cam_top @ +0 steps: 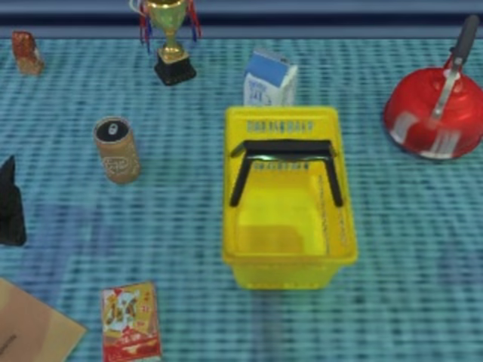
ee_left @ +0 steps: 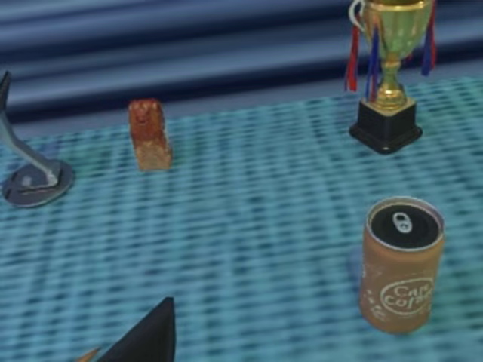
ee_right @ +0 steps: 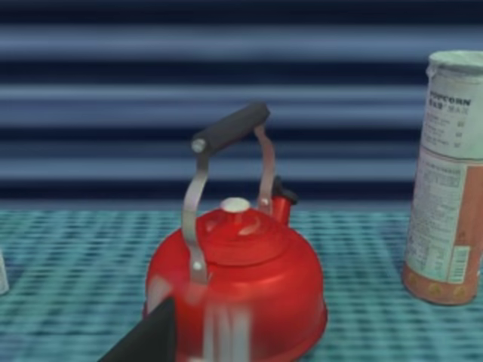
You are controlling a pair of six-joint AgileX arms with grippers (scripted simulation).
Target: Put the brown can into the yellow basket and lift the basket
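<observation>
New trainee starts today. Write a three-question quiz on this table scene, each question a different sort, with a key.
1. True or false: the brown can already sits inside the yellow basket.
2. Which object stands just behind the basket in the top view? A) trophy B) milk carton C) red kettle
3. Fill in: the can stands upright on the table, to the top view's ____ of the basket.

Key: 1 false, the basket holds nothing; 2 B; 3 left.

The left gripper (cam_top: 10,202) sits at the table's left edge; the right arm is out of the top view.
</observation>
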